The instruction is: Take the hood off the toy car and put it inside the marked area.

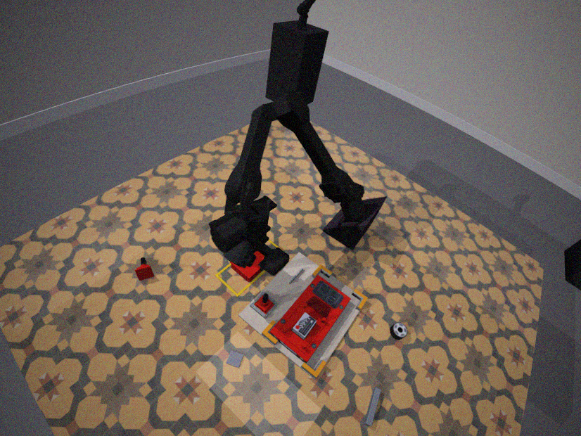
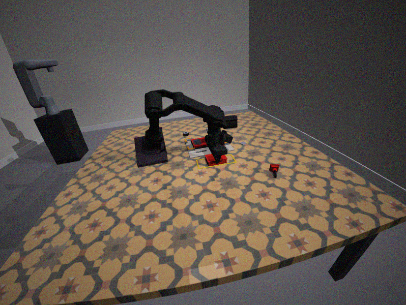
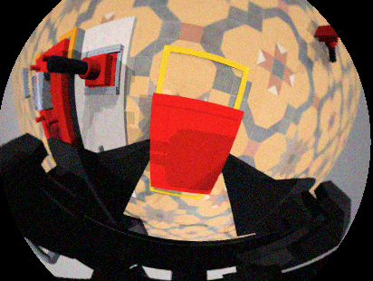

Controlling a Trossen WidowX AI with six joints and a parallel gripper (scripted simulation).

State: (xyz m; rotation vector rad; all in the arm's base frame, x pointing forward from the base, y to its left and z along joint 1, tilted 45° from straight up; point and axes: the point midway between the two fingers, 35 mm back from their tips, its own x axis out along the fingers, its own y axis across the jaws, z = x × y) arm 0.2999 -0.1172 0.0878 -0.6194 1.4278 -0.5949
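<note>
Wrist view: looking at one red hood (image 1: 248,268) (image 2: 215,160) (image 3: 195,145), long axis roughly 12 to 6 o'clock, can't tell front from back. Gripped between two fingers of the gripper (image 1: 259,262) (image 2: 217,157) (image 3: 187,169), at the 6 o'clock end of one yellow outline (image 1: 226,285) (image 2: 213,166) (image 3: 243,89).

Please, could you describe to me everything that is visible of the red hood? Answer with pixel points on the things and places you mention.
The hood (image 1: 248,269) (image 2: 213,160) (image 3: 192,145) is a bright red, box-like piece with flat faces and straight edges, and looks like plastic. In the wrist view its outline narrows toward the hand (image 1: 264,262) (image 2: 217,160) (image 3: 189,169), and a darker shadow lies across it. It sits between the two black fingers, which appear to touch its sides. It is at the yellow outline; whether its underside rests on the table, I cannot tell.
</note>
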